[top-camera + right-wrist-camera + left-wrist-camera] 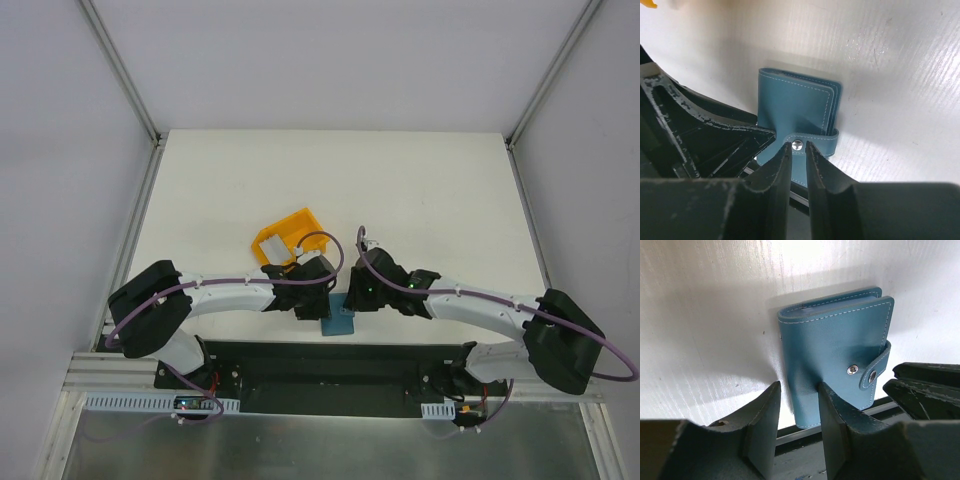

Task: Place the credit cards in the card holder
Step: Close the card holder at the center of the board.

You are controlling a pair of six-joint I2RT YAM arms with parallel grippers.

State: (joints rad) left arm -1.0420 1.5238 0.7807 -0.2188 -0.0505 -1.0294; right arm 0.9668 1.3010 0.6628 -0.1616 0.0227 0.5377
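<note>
Left wrist: card holder [832, 355] at part-open left gripper [800, 390] jaws, snap tab [816, 141] under part-open right gripper [797, 147] jaws, probably for unsnapping.

In the top view the upper half of the table [330, 180] lay open from side to side. The yellow bin [300, 222] stood left of centre, just above the left gripper [320, 305], closing that way in. The left gripper and the right gripper [349, 300] crowded the card holder [340, 324] at the lower edge, almost touching, with no passage between them. Bare table stretched at the right, above the right arm [470, 300], and at the left, above the left arm [225, 290].
</note>
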